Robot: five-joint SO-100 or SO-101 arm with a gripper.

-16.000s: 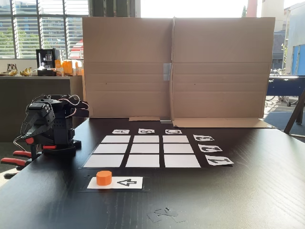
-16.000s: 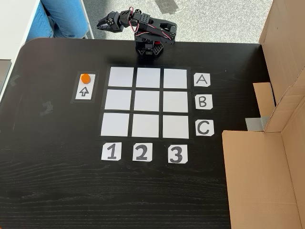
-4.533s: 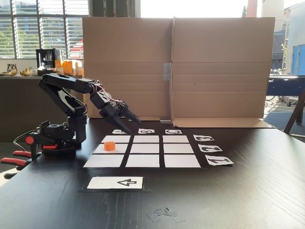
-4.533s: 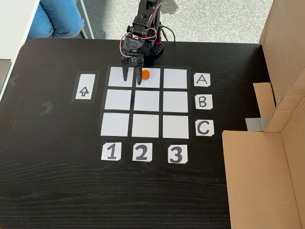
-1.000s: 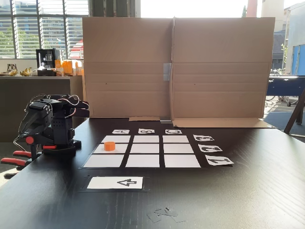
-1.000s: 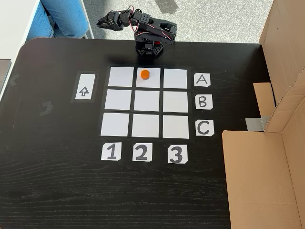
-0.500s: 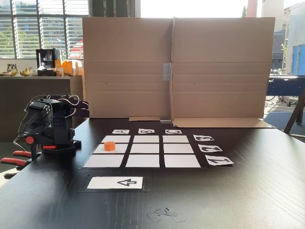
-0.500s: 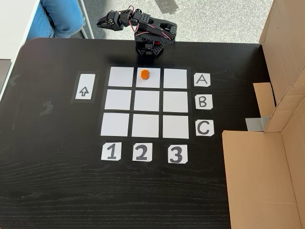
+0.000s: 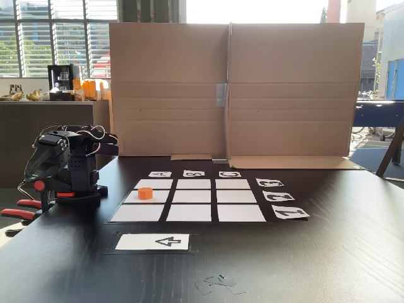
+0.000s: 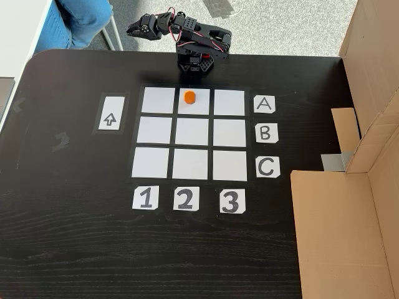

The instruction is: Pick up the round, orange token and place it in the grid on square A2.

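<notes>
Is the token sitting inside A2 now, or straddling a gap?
Inside. The token sits wholly on the white cell of square A2, in row A above the 2 label, nearer its far edge, and touches no dark gap.

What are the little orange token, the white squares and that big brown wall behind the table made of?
The token looks like moulded plastic: bright, even orange, matte, with crisp edges. The grid squares seem plain paper, flat and matte white on the dark wood-grain table. The brown wall is probably cardboard: fold creases and a taped seam show.
</notes>
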